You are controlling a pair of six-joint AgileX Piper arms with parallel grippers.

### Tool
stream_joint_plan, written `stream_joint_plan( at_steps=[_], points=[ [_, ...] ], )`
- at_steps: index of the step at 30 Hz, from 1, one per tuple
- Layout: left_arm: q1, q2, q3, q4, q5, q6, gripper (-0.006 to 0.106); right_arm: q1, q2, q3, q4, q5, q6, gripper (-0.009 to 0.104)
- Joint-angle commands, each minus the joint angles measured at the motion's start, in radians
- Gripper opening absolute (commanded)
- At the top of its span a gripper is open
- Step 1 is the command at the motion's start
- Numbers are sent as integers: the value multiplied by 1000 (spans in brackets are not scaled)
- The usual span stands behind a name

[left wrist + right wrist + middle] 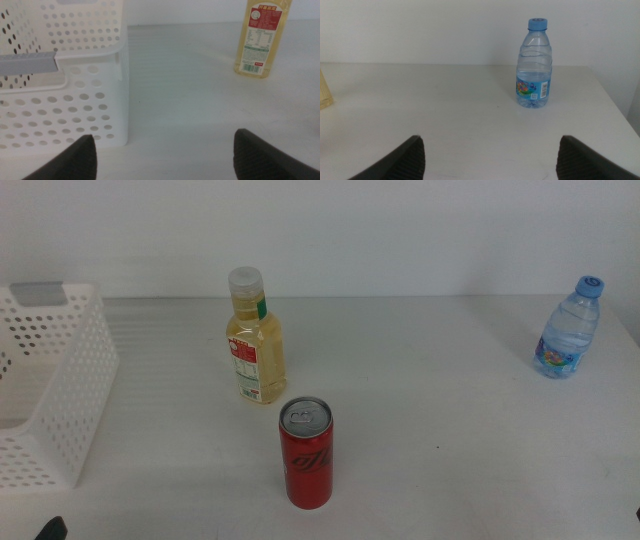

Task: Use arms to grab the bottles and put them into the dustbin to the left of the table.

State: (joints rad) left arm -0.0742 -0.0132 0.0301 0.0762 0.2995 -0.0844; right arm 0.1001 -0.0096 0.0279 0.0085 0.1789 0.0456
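A clear bottle of yellow liquid (255, 340) with a white cap stands upright near the middle of the table (450, 440). A slim red can (307, 452) stands in front of it. At the far right stands a small blue-capped water bottle (570, 330). The white perforated dustbin (50, 380) sits at the left. My left gripper (165, 145) is open and holds nothing; it faces the dustbin's (60, 100) corner, with the yellow bottle (260, 40) well beyond it. My right gripper (491, 145) is open and holds nothing, some way short of the water bottle (534, 65).
A grey patch (37, 292) marks the dustbin's far rim. A white wall rises behind the table. Only a dark tip of the left arm (50, 530) shows at the bottom edge of the middle view.
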Motion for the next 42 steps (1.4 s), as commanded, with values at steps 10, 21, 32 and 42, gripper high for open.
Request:
stream_joint_plan(
  at_steps=[10, 21, 32, 42],
  points=[
    [-127, 323, 2, -22, -465, -21, 90, -5, -27, -8, -9, -76, -10, 72],
    [-367, 748, 3, -23, -883, -20, 90, -5, -27, -8, -9, -76, -10, 72],
    [-444, 1094, 5, -10, -1237, -21, 90, -5, -27, -8, -9, -76, -10, 72],
    [-444, 1311, 5, 58, -1497, -21, 90, -5, -27, -8, -9, -76, -10, 72]
  ],
)
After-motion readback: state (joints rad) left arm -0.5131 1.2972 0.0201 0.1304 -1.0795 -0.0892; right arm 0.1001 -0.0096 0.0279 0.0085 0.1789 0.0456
